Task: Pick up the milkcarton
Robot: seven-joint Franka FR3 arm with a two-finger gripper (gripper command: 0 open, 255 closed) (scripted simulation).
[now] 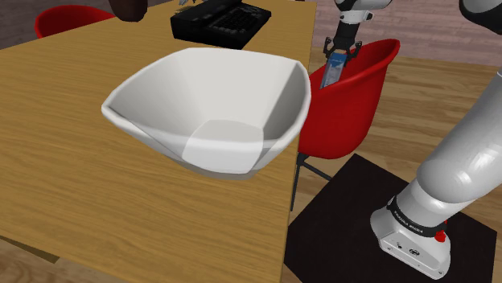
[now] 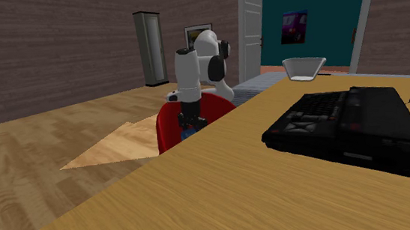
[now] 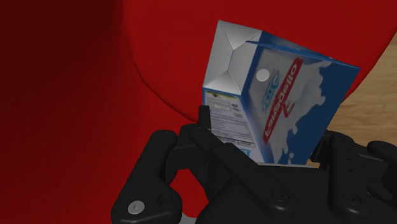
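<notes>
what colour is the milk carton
The milk carton: blue and white with a red band; wrist view best.

Wood-plank floor [image 2: 63,140], dark brown plank walls [image 2: 55,47]. White door [image 2: 253,31] open onto teal wall [image 2: 328,26] bearing picture [image 2: 295,27]. Tall grey cabinet [image 2: 150,47] against wall. Red chair [image 1: 354,108] beside wooden surface [image 1: 72,161].

The milk carton [image 3: 280,102] carries most of the lettering. A red band runs across its blue-and-white face with white letters, and beside it sits a short word in blue. Both are turned sideways and too distorted to spell out. Its narrow side panel bears a block of fine print under a yellow-green strip, and no line of it can be read. In the shoulder view the arm's white base [image 1: 406,235] has a short row of dark characters, too small to make out. Any writing on the poster [image 2: 295,25] on the teal wall cannot be told.
</notes>
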